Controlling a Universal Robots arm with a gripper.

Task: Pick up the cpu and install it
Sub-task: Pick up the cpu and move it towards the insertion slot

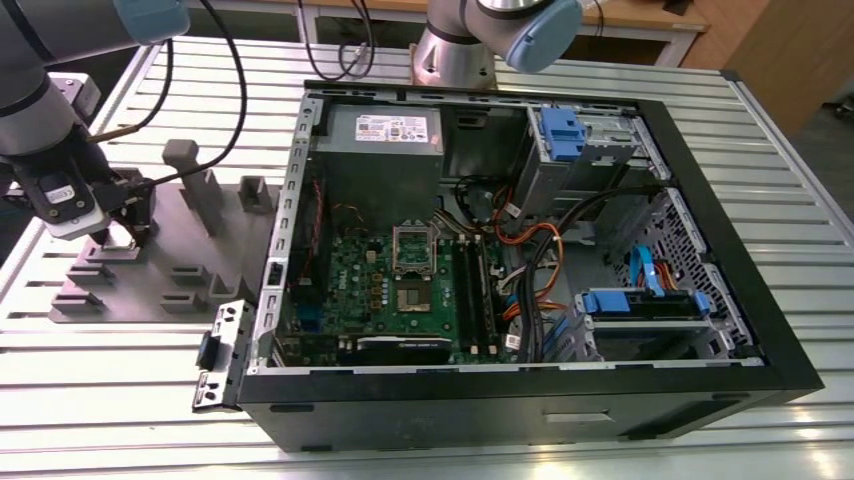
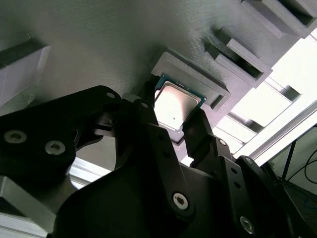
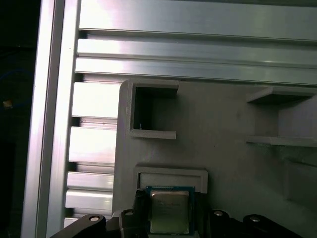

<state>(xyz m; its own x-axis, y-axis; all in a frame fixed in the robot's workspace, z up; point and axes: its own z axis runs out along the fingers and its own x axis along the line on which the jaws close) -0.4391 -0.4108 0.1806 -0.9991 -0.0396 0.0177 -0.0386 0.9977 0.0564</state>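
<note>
My claw (image 2: 172, 121) pinches narrow on the cpu (image 2: 177, 104) by two edges; the cpu lies in its pocket on the grey tray (image 1: 134, 297), at the exterior view's left.

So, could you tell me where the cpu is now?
In both wrist views the cpu sits in a recess of the grey fixture at the gripper, on the exterior view's left.

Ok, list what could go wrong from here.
1. The cpu lies close against the raised pocket wall of the grey fixture. A tilted lift by the gripper might catch it there.
2. The socket sits deep in the case near orange cables, which the arm could snag.
</note>
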